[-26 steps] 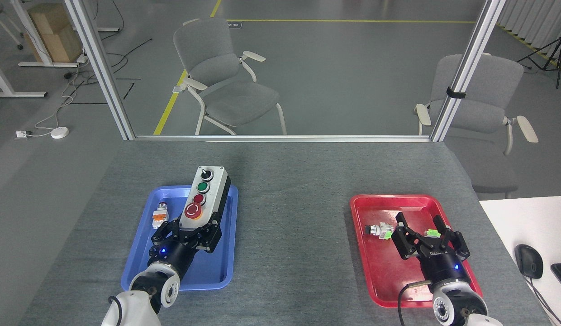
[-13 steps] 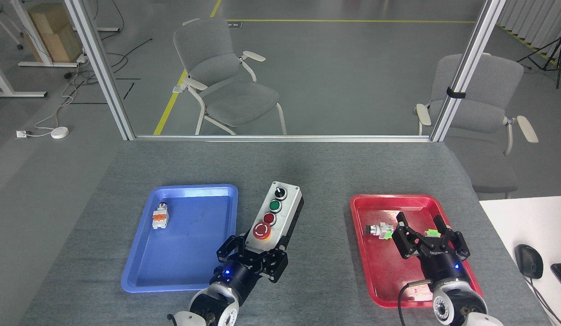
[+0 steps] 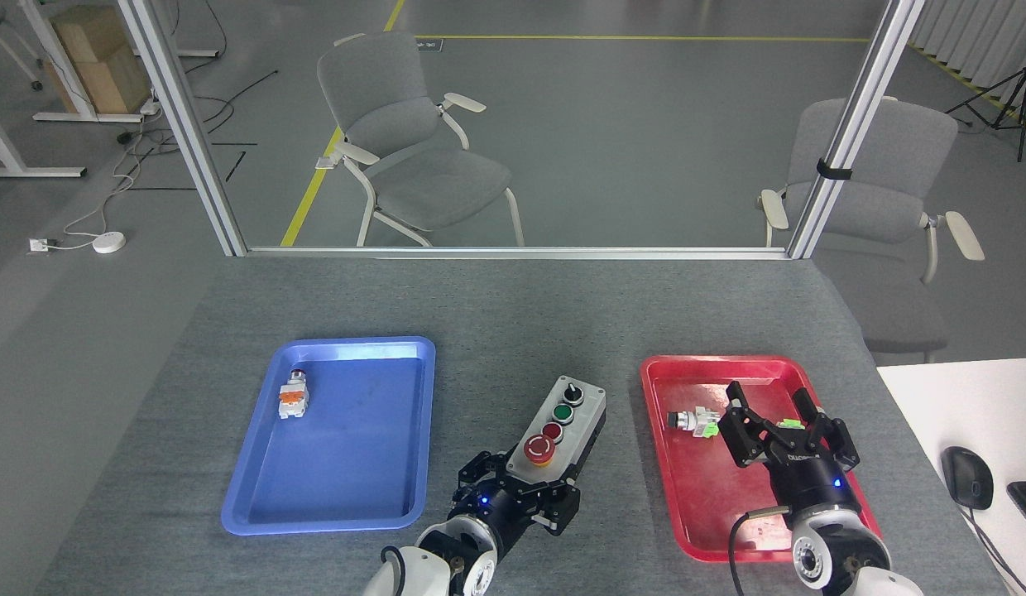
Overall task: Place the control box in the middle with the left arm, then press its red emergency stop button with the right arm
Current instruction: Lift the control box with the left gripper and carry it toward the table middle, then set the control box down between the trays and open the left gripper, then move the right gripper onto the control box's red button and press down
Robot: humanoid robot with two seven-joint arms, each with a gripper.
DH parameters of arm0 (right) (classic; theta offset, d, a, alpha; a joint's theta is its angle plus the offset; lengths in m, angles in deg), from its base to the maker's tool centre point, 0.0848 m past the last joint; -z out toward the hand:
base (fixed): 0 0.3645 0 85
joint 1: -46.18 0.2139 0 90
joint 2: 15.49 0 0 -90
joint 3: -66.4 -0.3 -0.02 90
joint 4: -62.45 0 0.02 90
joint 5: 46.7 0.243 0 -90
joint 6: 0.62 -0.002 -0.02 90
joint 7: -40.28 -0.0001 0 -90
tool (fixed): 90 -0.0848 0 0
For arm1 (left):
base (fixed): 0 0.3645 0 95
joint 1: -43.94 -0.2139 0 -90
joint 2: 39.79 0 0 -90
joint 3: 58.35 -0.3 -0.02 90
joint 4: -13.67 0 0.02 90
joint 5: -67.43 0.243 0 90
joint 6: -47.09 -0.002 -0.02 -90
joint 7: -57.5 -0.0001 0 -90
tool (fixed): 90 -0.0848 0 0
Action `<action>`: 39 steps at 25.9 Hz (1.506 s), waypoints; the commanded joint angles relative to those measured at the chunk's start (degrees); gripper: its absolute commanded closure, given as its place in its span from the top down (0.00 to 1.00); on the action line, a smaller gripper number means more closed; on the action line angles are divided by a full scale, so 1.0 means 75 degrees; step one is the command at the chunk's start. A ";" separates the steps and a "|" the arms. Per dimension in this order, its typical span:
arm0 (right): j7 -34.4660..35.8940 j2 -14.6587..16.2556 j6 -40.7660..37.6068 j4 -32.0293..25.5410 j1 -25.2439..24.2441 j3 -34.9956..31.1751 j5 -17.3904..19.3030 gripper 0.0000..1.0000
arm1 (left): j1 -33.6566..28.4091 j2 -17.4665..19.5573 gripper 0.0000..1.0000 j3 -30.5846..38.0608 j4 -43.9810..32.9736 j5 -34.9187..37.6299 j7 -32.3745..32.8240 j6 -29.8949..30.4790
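Control box [image 3: 563, 426] lies over the grey worktop [image 3: 513, 314] between the blue tray [image 3: 331, 505] and the red tray [image 3: 687, 513], long axis tilted to the right. Red emergency stop button [image 3: 539, 448] sits at its near end. Left gripper [image 3: 517, 492] clamps that near end. Right gripper [image 3: 774, 418] hovers over the red tray, fingers spread, holding nothing. Small orange push-button [image 3: 293, 396] lies in the blue tray.

Even, bright overhead light fills the scene; shadows on the counter [image 3: 513, 331] are soft and faint. A pale sheen marks the blue tray [image 3: 273, 463] at 12 o'clock. Focus is sharp throughout, without blur.
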 commanded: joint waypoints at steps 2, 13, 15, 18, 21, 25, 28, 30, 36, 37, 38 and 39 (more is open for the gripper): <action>-0.0002 -0.0003 0.0052 0.0000 -0.0008 0.0000 0.0221 1.00 | 0.0045 -0.0050 0.00 -0.0178 0.0300 -0.0011 -0.0024 -0.0029; -0.0002 -0.0003 0.0005 0.0000 0.0004 0.0000 0.0233 1.00 | 0.0022 -0.0061 0.29 -0.0249 0.0534 -0.0035 -0.0024 -0.0087; 0.0010 -0.0038 0.0017 0.0000 0.0004 -0.0012 0.0233 1.00 | 0.0022 -0.0050 0.67 -0.0249 0.0534 -0.0035 -0.0024 -0.0087; 0.0022 -0.0062 0.0087 0.0000 0.0004 -0.0012 0.0245 1.00 | 0.0010 -0.0050 0.85 -0.0249 0.0522 -0.0035 -0.0024 -0.0087; 0.0022 -0.0062 0.0087 0.0000 0.0004 -0.0035 0.0257 1.00 | -0.0014 -0.0038 0.92 -0.0249 0.0511 -0.0035 -0.0059 -0.0087; -0.0002 -0.0062 0.0075 0.0000 0.0016 -0.0258 0.0268 1.00 | -0.0260 0.0032 0.97 -0.0237 0.0253 -0.0035 -0.0118 0.0018; -0.0002 -0.0109 0.0087 0.0000 0.0145 -0.0258 0.0432 0.99 | -0.0764 0.0279 0.98 -0.0237 -0.0567 -0.0035 -0.0130 0.0065; -0.0014 -0.0073 0.0028 0.0000 0.0168 -0.0258 0.0550 0.92 | -0.1232 0.0806 0.98 -0.0237 -0.1422 -0.0047 -0.0130 0.0065; -0.0236 0.0020 -0.0464 0.0035 0.0367 -0.0176 0.0538 0.30 | -0.2510 0.2411 0.99 0.0033 -0.3485 -0.0175 -0.0153 0.0065; -0.0494 0.0020 -0.0815 0.0070 0.0391 -0.0176 0.0550 0.13 | -0.2732 0.2646 0.99 0.0220 -0.3708 -0.0175 -0.0153 0.0065; -0.0799 -0.0003 -0.1225 0.0129 0.0414 -0.0199 0.0561 0.00 | -0.2920 0.2810 0.99 0.0443 -0.3907 -0.0175 -0.0153 0.0077; -0.1045 -0.0050 -0.1600 0.0187 0.0461 -0.0211 0.0561 0.00 | -0.3025 0.2892 0.99 0.0724 -0.4024 -0.0175 -0.0165 0.0112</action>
